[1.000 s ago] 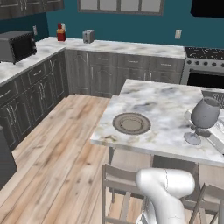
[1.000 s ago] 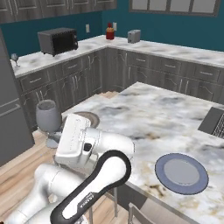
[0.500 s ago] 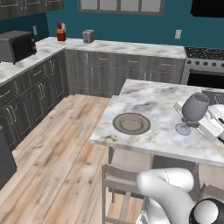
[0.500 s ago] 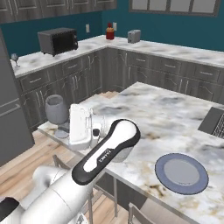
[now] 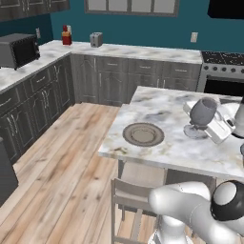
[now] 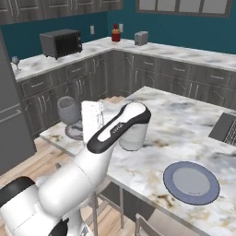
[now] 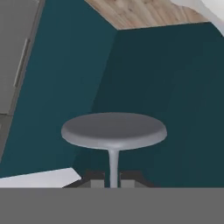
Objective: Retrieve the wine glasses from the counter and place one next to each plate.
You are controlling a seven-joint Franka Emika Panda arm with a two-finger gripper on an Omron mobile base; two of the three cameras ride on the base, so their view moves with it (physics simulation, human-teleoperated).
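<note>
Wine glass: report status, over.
Pincer shut on wine glass stem, glass upright over island top. Brown plate just beside it. Nothing in the way.

Wine glass [image 5: 201,114] is held by its stem between the gripper [image 7: 113,180] fingertips, above the island top [image 5: 167,143]; in the hand view its foot lies just beyond the fingertips; ringed plate [image 5: 143,134] lies on the island to the left of the hand; second plate [image 6: 191,181] lies on the island well apart to the hand's right; a second glass [image 6: 16,61] stands on the far counter [image 6: 41,62], near the microwave [image 6: 60,43].
</note>
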